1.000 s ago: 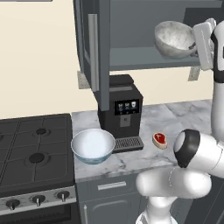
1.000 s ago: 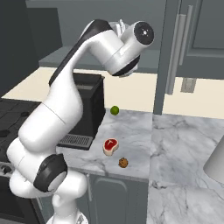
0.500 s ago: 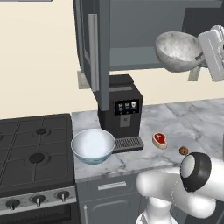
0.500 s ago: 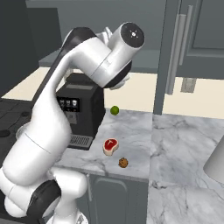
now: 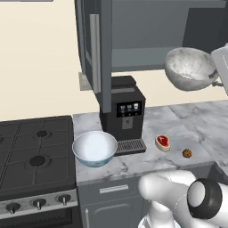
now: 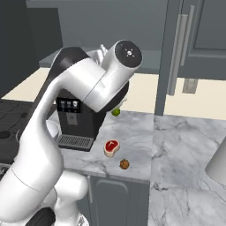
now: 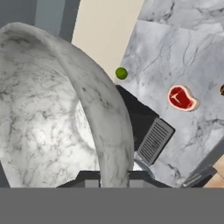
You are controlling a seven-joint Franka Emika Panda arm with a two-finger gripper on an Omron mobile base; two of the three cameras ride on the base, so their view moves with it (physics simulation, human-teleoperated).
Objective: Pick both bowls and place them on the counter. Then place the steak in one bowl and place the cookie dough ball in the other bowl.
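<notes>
Overhead, dark grey wall cabinets (image 5: 147, 35) hang against a cream wall, and below them a white-grey veined marble counter (image 5: 200, 118) runs from the black gas stove (image 5: 33, 156) off to the right, over dark grey base cabinets. A black coffee machine (image 5: 122, 113) stands at the back of the counter, close to the stove. Touching the front left of its drip tray sits the wide white bowl (image 5: 94, 148), upright on the marble near the stove's edge. To the right of the machine lies the steak (image 5: 162, 142), and the cookie dough ball (image 5: 187, 153) rests just beside it, nearer the counter's front edge. A small green lime (image 6: 115, 112) lies behind the machine by the wall.

High above the counter, at the level of the open cabinet shelf, the grey marbled bowl (image 5: 190, 69) hangs in the air, tilted so its inside faces left and forward. The gripper (image 7: 114, 177) pinches its rim, one finger on each side of the wall. From the hand view the steak, the lime and the machine's drip tray (image 7: 154, 141) show far below the bowl.
</notes>
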